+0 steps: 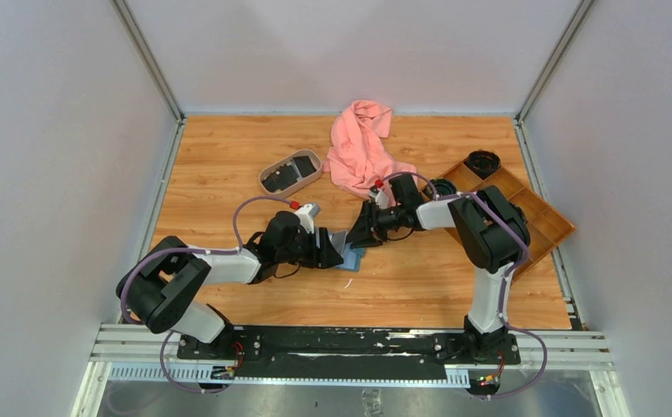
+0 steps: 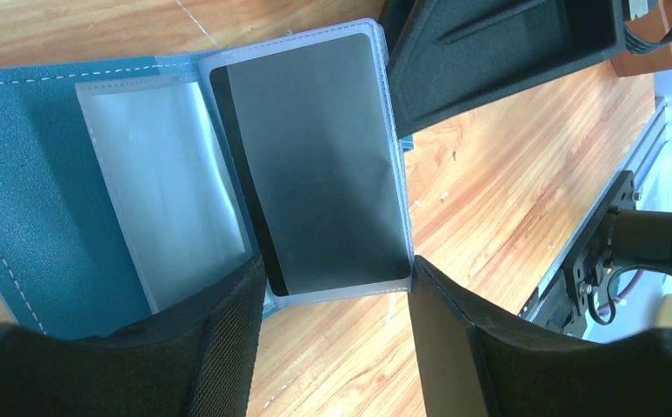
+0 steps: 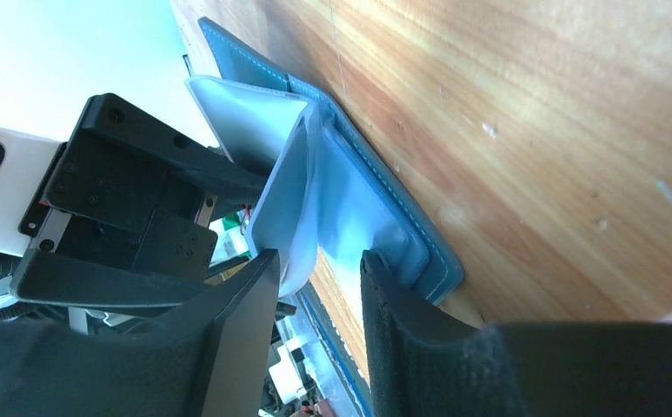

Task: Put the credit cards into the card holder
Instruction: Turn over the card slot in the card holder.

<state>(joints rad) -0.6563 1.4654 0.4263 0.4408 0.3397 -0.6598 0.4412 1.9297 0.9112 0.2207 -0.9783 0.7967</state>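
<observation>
The teal card holder (image 1: pixel 352 258) lies open on the table between both grippers. In the left wrist view its teal cover (image 2: pixel 28 174) is at the left, beside an empty clear sleeve (image 2: pixel 167 174) and a sleeve holding a black credit card (image 2: pixel 315 165). My left gripper (image 2: pixel 332 278) is open, its fingertips flanking that sleeve's near corners. My right gripper (image 3: pixel 319 261) is open over the holder (image 3: pixel 410 234). One finger (image 3: pixel 393 304) rests on the inner pocket and a raised clear sleeve (image 3: pixel 284 200) leans by the other. More black cards (image 1: pixel 284 176) lie in the oval tray.
The oval beige tray (image 1: pixel 267 174) sits at the back left of centre. A pink cloth (image 1: pixel 362 148) lies behind the grippers. A brown wooden compartment tray (image 1: pixel 541 217) sits at the right, with black round items in it. Metal rails run along the near edge.
</observation>
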